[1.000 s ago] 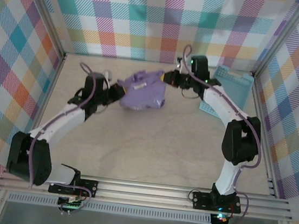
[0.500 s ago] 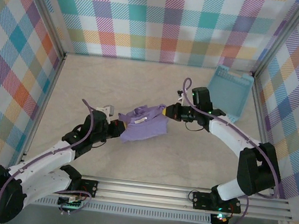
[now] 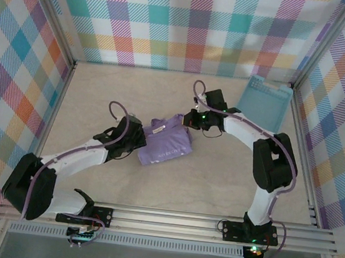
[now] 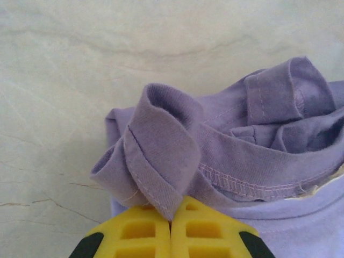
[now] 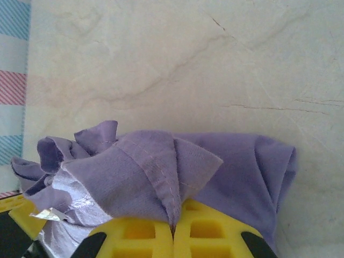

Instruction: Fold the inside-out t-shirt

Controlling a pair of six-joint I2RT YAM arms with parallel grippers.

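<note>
The lavender t-shirt (image 3: 167,142) is held folded and fairly flat at the middle of the table, stretched between both grippers. My left gripper (image 3: 141,140) is at its left edge. In the left wrist view the yellow fingers (image 4: 140,231) are shut on a stitched fold of the t-shirt (image 4: 161,156), pinched at the left gripper (image 4: 172,216). My right gripper (image 3: 186,122) is at the t-shirt's far right corner. In the right wrist view the right gripper (image 5: 173,224) is shut on a hemmed fold of the t-shirt (image 5: 140,172).
A light blue slotted basket (image 3: 265,106) lies at the back right corner, beside my right arm. Checked walls (image 3: 185,23) and metal frame rails close the table on three sides. Bare pale tabletop (image 3: 197,182) lies in front of the t-shirt.
Both grippers have carried the t-shirt from the back of the table toward the middle and lowered it. The cloth between them has spread out flatter.
</note>
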